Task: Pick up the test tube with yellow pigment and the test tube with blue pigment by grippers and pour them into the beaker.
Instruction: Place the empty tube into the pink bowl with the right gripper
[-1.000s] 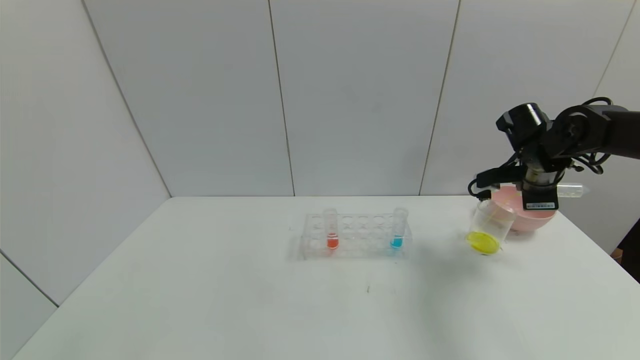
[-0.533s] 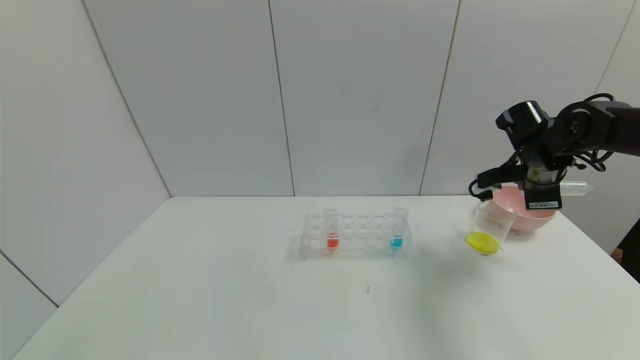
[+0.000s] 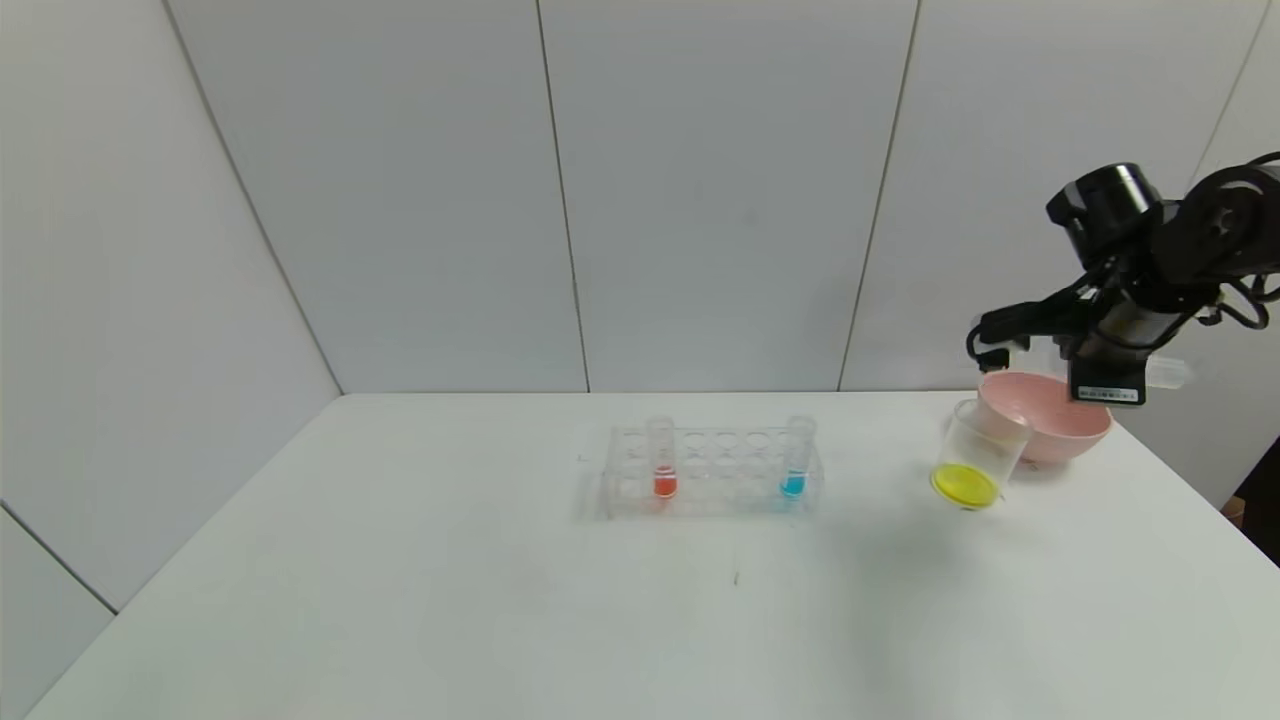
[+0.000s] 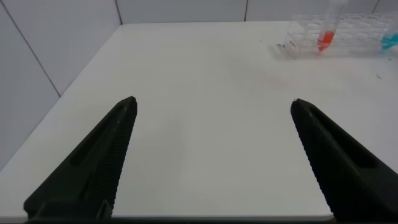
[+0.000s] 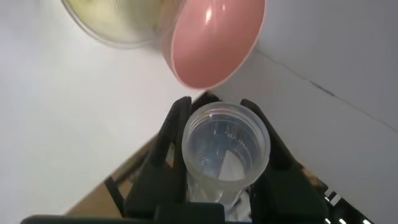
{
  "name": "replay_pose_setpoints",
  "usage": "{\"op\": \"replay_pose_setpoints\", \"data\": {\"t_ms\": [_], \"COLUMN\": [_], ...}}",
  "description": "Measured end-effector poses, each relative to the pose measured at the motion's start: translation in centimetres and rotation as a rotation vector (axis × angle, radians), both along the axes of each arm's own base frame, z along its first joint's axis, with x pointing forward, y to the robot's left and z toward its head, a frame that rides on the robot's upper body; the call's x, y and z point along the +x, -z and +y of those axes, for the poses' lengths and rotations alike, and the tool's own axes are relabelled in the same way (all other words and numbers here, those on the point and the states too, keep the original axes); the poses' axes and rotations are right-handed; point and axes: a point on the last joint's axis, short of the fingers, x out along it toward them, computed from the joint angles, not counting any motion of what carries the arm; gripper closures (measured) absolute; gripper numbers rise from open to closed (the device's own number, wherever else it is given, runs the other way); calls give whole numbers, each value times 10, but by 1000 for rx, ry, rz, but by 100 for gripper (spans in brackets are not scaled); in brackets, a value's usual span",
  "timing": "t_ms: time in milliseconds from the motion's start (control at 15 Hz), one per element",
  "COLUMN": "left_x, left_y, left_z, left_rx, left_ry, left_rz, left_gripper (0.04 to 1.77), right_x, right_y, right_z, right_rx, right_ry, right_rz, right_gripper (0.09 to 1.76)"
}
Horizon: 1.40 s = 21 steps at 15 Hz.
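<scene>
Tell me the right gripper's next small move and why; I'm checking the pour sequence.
Probably carry the emptied tube held by the right gripper up and to the right, away from the pink bowl. The beaker already holds yellow liquid, and the test tube with blue pigment waits in the rack.

In the head view the right tool (image 3: 1110, 375) hides most of its clamped test tube (image 3: 1165, 375), the arm runs off the edge, and the left wrist view crops the rack (image 4: 348, 37) sideways.
</scene>
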Motion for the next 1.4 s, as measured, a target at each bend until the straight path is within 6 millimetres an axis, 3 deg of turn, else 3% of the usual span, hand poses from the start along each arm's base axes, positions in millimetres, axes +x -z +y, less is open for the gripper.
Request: {"op": "replay_pose_setpoints", "data": {"t_ms": [133, 333, 600, 800, 1000, 1400], "left_x": [0, 0, 0, 0, 0, 0], "left_y": [0, 0, 0, 0, 0, 0], "left_z": [0, 0, 0, 0, 0, 0], "left_rx": [0, 0, 0, 0, 0, 0], "left_ry": [0, 0, 0, 0, 0, 0], "left_rz": [0, 0, 0, 0, 0, 0], "left_gripper": [5, 5, 5, 5, 5, 5], "right_x": [0, 8, 10, -9, -23, -63], "right_y": [-9, -28, -60, -57, -46, 10], "right_z": [-11, -20, -24, -34, -47, -92], "right_rx": [296, 743, 1142, 1213, 1285, 1292], "right_ry": [-43, 29, 174, 261, 255, 274], "right_rz": [-84, -288, -536, -549, -690, -928], "right_gripper": [124, 124, 124, 124, 124, 124]}}
